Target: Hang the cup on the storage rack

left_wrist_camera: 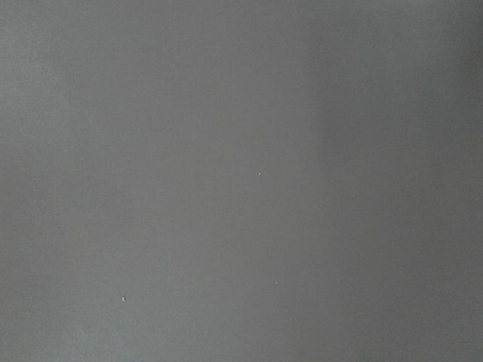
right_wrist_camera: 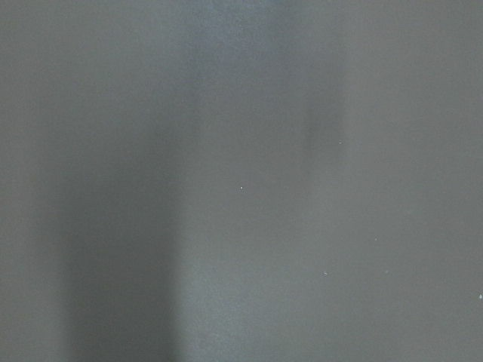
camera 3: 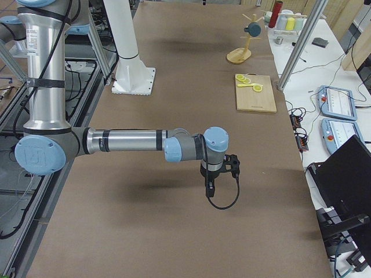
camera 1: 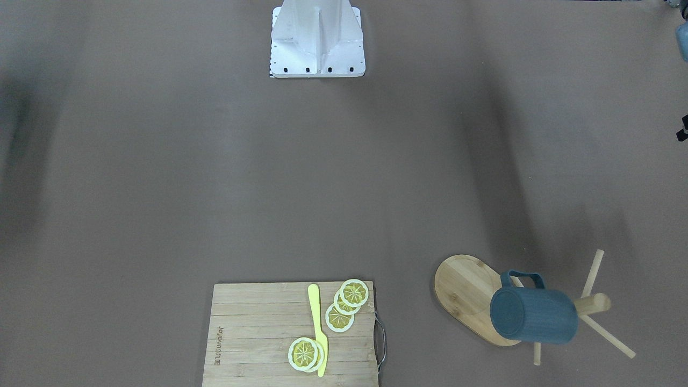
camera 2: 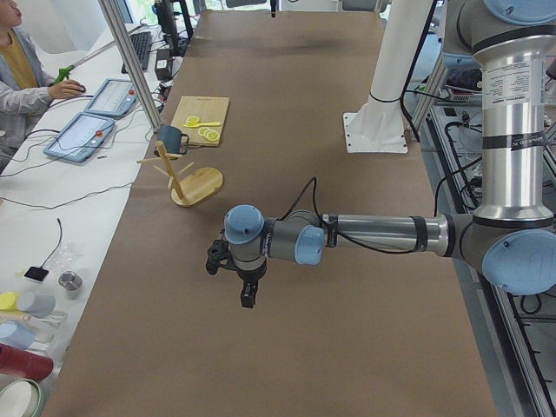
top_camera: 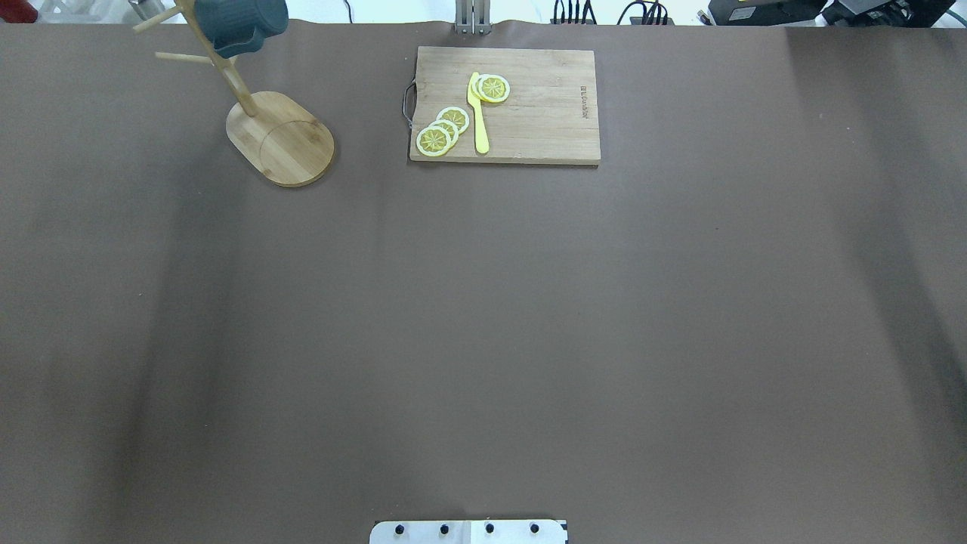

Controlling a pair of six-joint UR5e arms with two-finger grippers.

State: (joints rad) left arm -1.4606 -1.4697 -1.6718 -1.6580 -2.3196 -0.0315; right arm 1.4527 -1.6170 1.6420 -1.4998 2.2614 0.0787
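Note:
The slate-blue cup (camera 1: 532, 314) hangs by its handle on a peg of the bamboo storage rack (camera 1: 462, 285), clear of the oval base. It also shows in the overhead view (top_camera: 242, 23) at the far left corner, on the rack (top_camera: 283, 140). The left gripper (camera 2: 248, 294) shows mainly in the exterior left view, well above bare table and far from the rack (camera 2: 198, 185). The right gripper (camera 3: 210, 186) shows mainly in the exterior right view, far from the cup (camera 3: 253, 29). I cannot tell whether either is open or shut. Both wrist views show only brown table.
A bamboo cutting board (top_camera: 544, 113) with lemon slices (top_camera: 442, 130) and a yellow knife (top_camera: 478, 113) lies at the table's far middle. The robot's white base (camera 1: 317, 40) stands at the near edge. An operator and tablets (camera 2: 87, 130) are beside the table.

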